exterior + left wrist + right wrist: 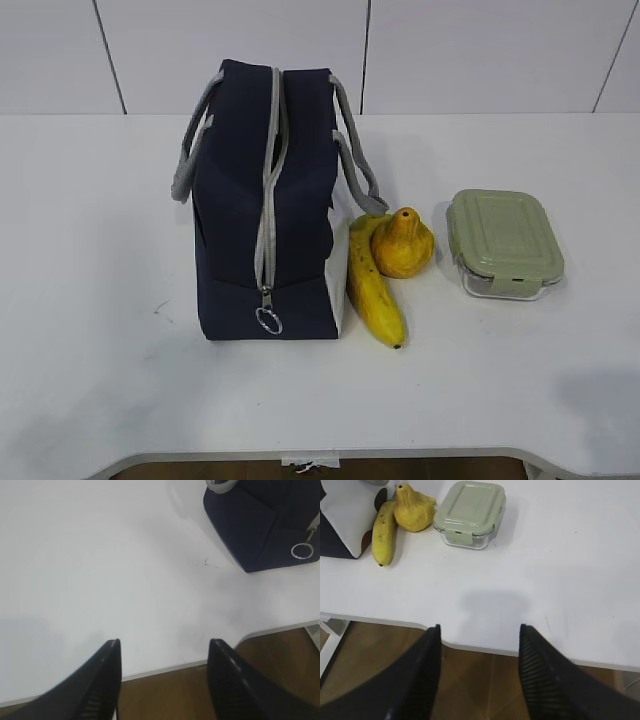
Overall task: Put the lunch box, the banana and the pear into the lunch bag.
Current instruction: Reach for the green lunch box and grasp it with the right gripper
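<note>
The navy lunch bag [265,210] stands unzipped at the table's middle, its ring pull [268,320] at the near end. The banana [372,288] lies against the bag's right side, and the pear [402,243] leans on the banana. The lunch box [503,243] with its sage-green lid sits further right. My left gripper [165,647] is open and empty over the table's front edge, left of the bag's corner [260,525]. My right gripper [479,630] is open and empty at the front edge, with the lunch box [470,512], the pear [413,514] and the banana [384,537] beyond it. Neither gripper shows in the exterior view.
The white table [90,300] ends in a front edge with a notch [310,462]; brown floor shows below it. A white panelled wall [480,50] stands behind. Grey handles [355,150] hang off both sides of the bag.
</note>
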{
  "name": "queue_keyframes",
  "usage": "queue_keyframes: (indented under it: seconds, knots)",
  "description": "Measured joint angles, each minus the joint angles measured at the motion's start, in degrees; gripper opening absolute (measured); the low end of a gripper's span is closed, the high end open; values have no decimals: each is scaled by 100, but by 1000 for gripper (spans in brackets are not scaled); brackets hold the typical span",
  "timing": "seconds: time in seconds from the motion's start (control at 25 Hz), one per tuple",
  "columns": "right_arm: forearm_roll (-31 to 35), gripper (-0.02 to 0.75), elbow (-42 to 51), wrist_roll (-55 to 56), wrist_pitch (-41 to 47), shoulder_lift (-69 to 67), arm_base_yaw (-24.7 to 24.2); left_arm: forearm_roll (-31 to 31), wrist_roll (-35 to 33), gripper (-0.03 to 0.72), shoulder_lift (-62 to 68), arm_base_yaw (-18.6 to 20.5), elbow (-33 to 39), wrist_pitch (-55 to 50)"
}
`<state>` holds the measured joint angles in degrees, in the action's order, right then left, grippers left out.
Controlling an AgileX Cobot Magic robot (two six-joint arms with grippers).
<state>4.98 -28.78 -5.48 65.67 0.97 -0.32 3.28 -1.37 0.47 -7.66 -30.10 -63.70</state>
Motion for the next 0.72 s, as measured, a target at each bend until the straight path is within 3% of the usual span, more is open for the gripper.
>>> queue_keyframes:
  seconds: [0.44, 0.72]
  knots:
    - [33, 396, 0, 0, 0, -13, 0, 0, 0, 414, 0, 0, 0, 0]
    - [33, 396, -86, 10, -72, -1044, 0, 0, 0, 414, 0, 0, 0, 0]
